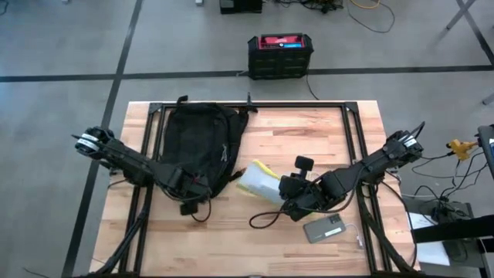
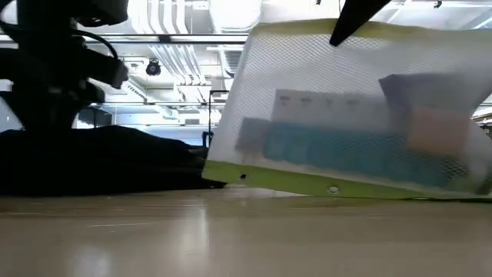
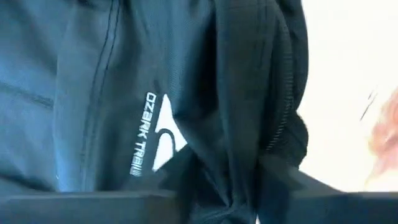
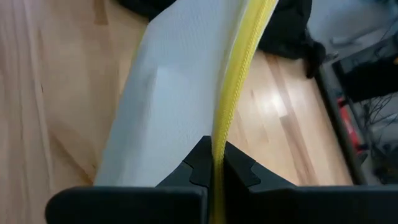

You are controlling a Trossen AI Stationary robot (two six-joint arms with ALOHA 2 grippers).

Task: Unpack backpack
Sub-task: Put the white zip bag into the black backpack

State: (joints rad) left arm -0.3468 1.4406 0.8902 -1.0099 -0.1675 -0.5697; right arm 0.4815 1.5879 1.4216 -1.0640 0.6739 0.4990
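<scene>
The black backpack (image 1: 199,147) lies flat on the wooden table, its pale logo (image 3: 158,134) showing in the left wrist view. My left gripper (image 1: 191,188) is at its near end, shut on black fabric. To the right, my right gripper (image 1: 284,189) is shut on a white mesh pouch (image 1: 258,181) with yellow edging. The pouch stands on edge and tilted beside the backpack's near right corner. Coloured items show through the pouch's mesh (image 2: 354,115). My left gripper (image 3: 227,205) pinches a bunched fold of the backpack's black fabric (image 3: 231,186) between its two fingers, at the near end beside a zip. The backpack stays lying on the table. My right gripper (image 4: 217,177) pinches the pouch's yellow zip edge (image 4: 219,155) between its two fingers, coming from the table's right. The fingers lie along that edge. The pouch stands tilted, its lower yellow edge (image 2: 307,183) close to the table; whether it touches, I cannot tell.
A grey flat device (image 1: 328,228) lies on the table near my right arm, and a black cable (image 1: 266,218) loops beside it. A black frame (image 1: 255,106) runs along the table's far edge. A hard black box with a red top (image 1: 279,54) stands on the floor beyond.
</scene>
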